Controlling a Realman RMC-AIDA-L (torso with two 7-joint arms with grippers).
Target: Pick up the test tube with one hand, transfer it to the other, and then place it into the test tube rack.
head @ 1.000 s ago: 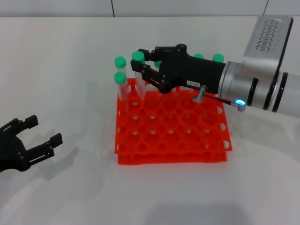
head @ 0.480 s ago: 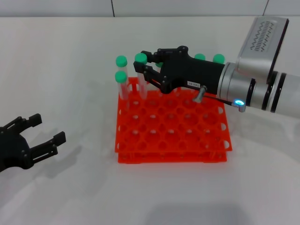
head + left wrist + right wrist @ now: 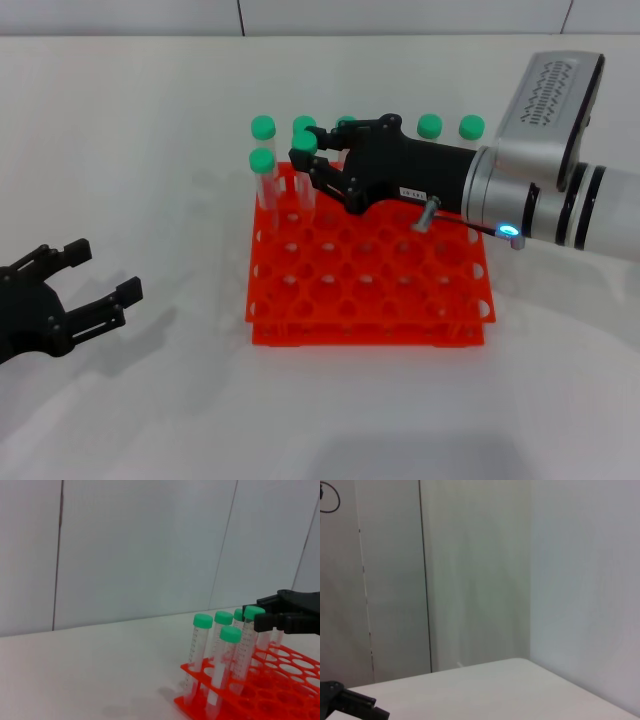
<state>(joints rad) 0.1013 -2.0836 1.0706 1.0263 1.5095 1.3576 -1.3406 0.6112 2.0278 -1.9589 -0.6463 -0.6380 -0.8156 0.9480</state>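
The orange test tube rack (image 3: 366, 336) stands mid-table. My right gripper (image 3: 305, 144), black with a white label, reaches over the rack's back left part. It is shut on the green cap of a clear test tube (image 3: 305, 186), which stands upright with its lower end in a rack hole. The left wrist view shows this tube (image 3: 247, 645) with the right gripper's fingers (image 3: 274, 623) at its cap, and the rack (image 3: 280, 692). My left gripper (image 3: 105, 270), black and unlabelled, is open and empty low at the table's left, well away from the rack.
Several other green-capped tubes stand in the rack: two at its back left corner (image 3: 262, 160), others along the back row (image 3: 430, 126). A small grey bolt (image 3: 425, 214) sticks out under the right wrist. White table lies all round the rack.
My right gripper has moved down and slightly right, lowering the tube deeper into the rack. The left gripper has shifted slightly right.
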